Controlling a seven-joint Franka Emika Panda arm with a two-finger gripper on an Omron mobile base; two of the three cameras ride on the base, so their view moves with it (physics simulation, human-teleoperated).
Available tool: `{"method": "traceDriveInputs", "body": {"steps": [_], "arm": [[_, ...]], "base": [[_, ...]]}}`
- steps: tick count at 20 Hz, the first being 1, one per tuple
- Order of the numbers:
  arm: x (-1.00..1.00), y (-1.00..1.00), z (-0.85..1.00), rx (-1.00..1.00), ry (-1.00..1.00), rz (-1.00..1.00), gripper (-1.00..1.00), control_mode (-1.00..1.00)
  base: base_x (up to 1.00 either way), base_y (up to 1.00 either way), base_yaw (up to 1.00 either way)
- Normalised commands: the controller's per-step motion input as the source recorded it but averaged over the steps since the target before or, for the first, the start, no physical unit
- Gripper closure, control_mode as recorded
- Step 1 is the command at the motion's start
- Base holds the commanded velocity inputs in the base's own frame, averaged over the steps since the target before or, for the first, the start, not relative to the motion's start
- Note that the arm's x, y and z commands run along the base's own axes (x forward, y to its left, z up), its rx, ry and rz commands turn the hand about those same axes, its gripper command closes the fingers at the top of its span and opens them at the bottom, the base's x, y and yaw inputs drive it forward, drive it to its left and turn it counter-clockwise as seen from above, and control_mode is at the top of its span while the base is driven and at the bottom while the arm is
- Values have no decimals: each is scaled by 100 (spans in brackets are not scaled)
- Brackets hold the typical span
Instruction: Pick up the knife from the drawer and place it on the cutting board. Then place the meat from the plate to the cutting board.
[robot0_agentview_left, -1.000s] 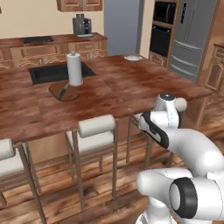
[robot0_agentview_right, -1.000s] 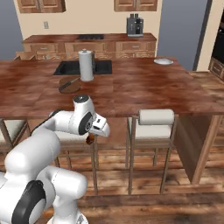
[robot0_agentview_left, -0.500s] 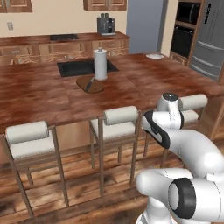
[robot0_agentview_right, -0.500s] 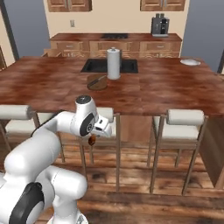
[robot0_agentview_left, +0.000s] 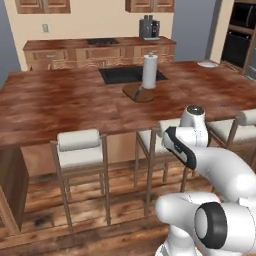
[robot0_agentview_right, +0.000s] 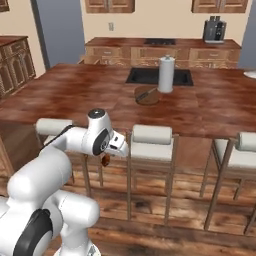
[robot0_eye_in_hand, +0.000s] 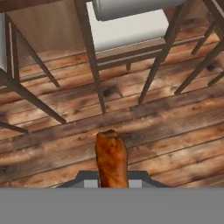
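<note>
Base driven sideways | 1 meat (robot0_eye_in_hand: 111, 159) in tool (robot0_agentview_right: 107, 159) | 1 cutting board (robot0_agentview_right: 147, 94)

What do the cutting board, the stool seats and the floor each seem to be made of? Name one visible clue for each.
Cutting board: dark brown wood, matte, by its flat look and colour against the redder counter.
Stool seats: pale padded cushion, perhaps fabric or vinyl, by their rounded edges, on thin dark legs of unclear material.
Floor: wooden planks with a slight sheen, by the grain, knots and board seams.
</note>
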Motion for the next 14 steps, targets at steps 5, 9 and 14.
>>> {"method": "traceDriveInputs", "body": {"steps": [5,9,14], "arm": [[0,0,0,0,0,0,100,100],[0,0,0,0,0,0,100,100],[0,0,0,0,0,0,100,100]], "base": [[8,66,17],[59,30,1],[99,20,0]]}}
